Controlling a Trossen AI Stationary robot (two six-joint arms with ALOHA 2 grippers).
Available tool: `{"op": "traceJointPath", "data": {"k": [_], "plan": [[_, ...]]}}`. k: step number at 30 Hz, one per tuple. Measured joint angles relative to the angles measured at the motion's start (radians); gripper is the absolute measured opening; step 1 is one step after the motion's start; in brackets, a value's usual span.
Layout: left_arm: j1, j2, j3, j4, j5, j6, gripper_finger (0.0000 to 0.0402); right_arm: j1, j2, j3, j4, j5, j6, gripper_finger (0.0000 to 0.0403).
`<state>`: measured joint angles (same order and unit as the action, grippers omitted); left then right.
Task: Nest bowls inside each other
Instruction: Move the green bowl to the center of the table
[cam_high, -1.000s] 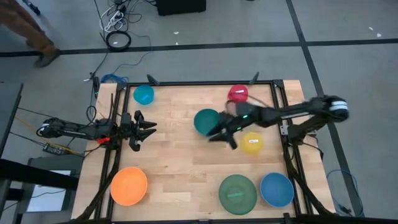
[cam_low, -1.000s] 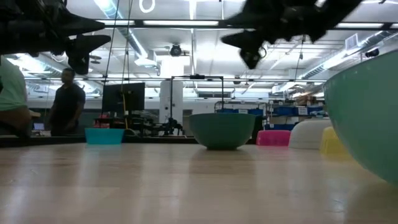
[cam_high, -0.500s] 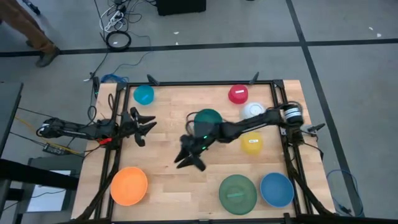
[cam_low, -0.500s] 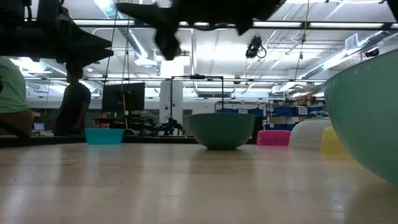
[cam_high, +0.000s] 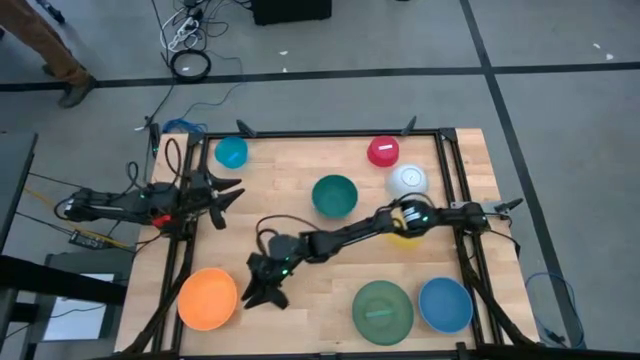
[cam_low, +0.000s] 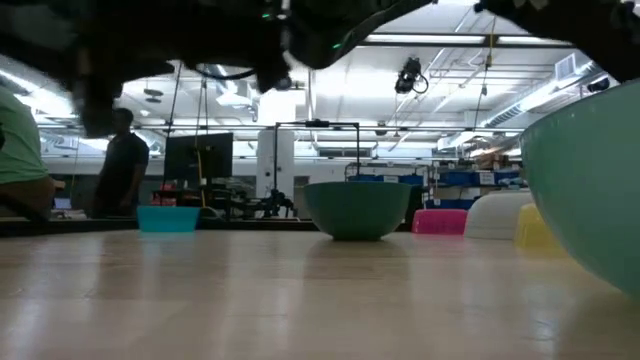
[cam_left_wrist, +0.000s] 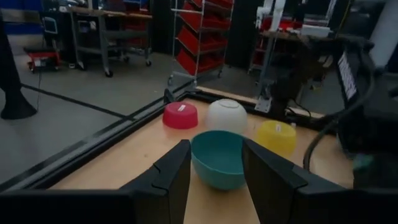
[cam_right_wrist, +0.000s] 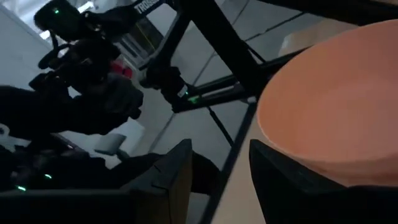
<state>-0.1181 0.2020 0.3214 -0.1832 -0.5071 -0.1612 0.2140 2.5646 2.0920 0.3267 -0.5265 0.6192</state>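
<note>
My right gripper (cam_high: 262, 291), fingers spread and empty, hovers just beside the round orange plastic bowl (cam_high: 207, 298): light, stiff, slippery; I would pinch its rim.

We see the right arm (cam_high: 345, 235) stretched diagonally across the table (cam_high: 280, 215), from the right edge to the near-left area; it blocks any straight passage between the near and far halves there. The right gripper (cam_high: 262, 290) hangs open just beside the orange bowl (cam_high: 207, 298), closing the gap on that bowl's right. The left gripper (cam_high: 222, 190), open, occupies the far-left edge near the small light blue bowl (cam_high: 231, 152). The teal bowl (cam_high: 334, 195) stands alone at centre, with bare wood to its left. The green bowl (cam_high: 382, 310) and blue bowl (cam_high: 445, 304) almost touch, leaving no passage between them.
</note>
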Motion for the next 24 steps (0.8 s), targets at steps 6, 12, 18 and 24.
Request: {"op": "traceJointPath", "data": {"k": [6,12,18,24], "plan": [[0.0,0.0,0.117,-0.146,0.039,-0.005,0.0153,0.007,0.16,0.208,-0.017,0.061,0.114,0.015],[0.0,0.0,0.165,-0.196,0.083,-0.007,0.0153,0.007,0.181,0.234,-0.066,0.121,0.167,0.015],[0.0,0.0,0.166,-0.209,0.113,-0.012,0.0153,0.008,0.181,0.234,-0.106,0.122,0.193,0.015],[0.0,0.0,0.166,-0.21,0.116,-0.012,0.0153,0.007,0.182,0.234,-0.191,0.131,0.22,0.015]]}}
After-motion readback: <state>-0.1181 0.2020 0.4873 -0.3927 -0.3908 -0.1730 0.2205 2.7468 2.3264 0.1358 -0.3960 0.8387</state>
